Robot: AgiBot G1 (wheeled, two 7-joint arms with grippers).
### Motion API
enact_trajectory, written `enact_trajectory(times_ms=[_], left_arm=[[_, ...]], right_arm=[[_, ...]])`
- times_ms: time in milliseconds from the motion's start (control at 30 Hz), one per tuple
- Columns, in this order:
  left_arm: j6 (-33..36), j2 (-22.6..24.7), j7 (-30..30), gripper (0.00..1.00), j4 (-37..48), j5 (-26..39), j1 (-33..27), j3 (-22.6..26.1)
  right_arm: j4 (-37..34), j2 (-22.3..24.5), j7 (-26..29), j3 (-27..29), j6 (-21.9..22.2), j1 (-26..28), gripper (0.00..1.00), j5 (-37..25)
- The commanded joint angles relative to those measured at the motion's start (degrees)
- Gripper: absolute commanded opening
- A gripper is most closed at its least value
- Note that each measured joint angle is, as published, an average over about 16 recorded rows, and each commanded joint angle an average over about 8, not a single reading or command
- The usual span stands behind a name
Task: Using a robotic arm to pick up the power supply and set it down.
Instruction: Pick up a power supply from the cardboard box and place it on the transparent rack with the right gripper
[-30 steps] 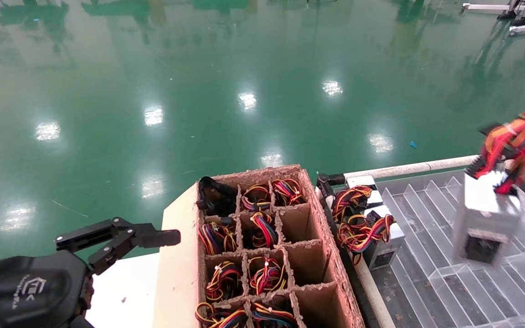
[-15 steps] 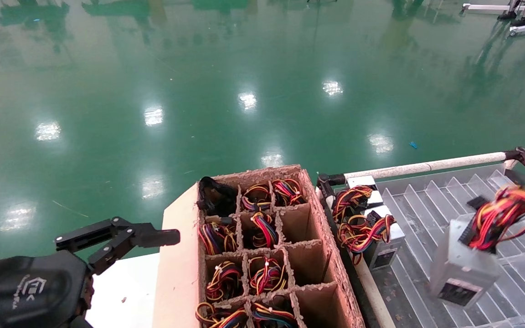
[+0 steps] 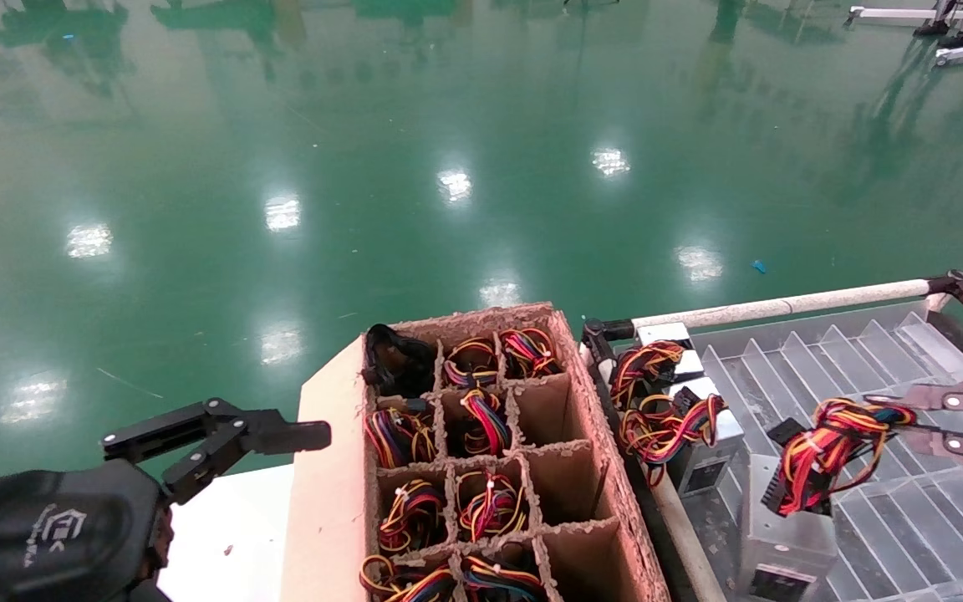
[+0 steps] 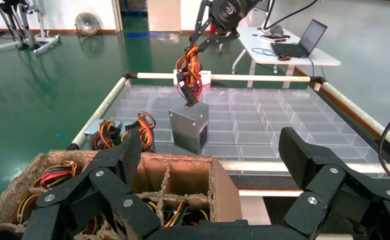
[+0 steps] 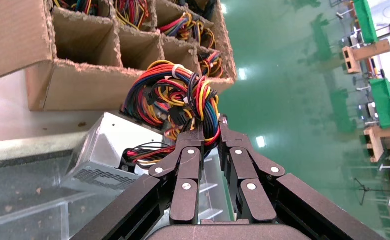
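1. The right pincer (image 3: 908,422) is clenched on the wire bundle (image 3: 833,447) of the power supply (image 3: 782,535), its black fingers (image 5: 203,142) pinching the red, yellow and black wires.
2. The grey box hangs from those wires, low over the clear divided tray (image 3: 891,518); whether its base touches the tray is hard to tell.
3. Two more power supplies (image 3: 682,418) lie at the tray's far-left corner, just beside the cardboard box (image 3: 590,435).
4. That box is split into cells, several holding wire bundles and some bare.
5. The left pincer (image 3: 222,439) hangs released beside the cardboard box, over the green floor (image 3: 448,125), holding nothing.
6. A white rail (image 3: 782,305) borders the tray's far side.
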Motion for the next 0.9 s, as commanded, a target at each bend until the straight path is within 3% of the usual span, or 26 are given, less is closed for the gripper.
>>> enact_trajectory(times_ms=[33,333,900], left_arm=[[0.0,0.0,0.0,1.0,0.0,0.0,0.0,0.0],[0.0,0.0,0.0,1.0,0.0,0.0,0.0,0.0],[0.0,0.0,0.0,1.0,0.0,0.0,0.0,0.0]], right_arm=[[1.1,-0.4,0.6,-0.2,0.6,-0.4,0.0,-0.2],[2.9,-3.7,2.2,-1.7,2.9,-0.4,0.0,-2.3],[0.2,-5.8,0.6,-2.6,2.7,0.2,0.0,-4.0]])
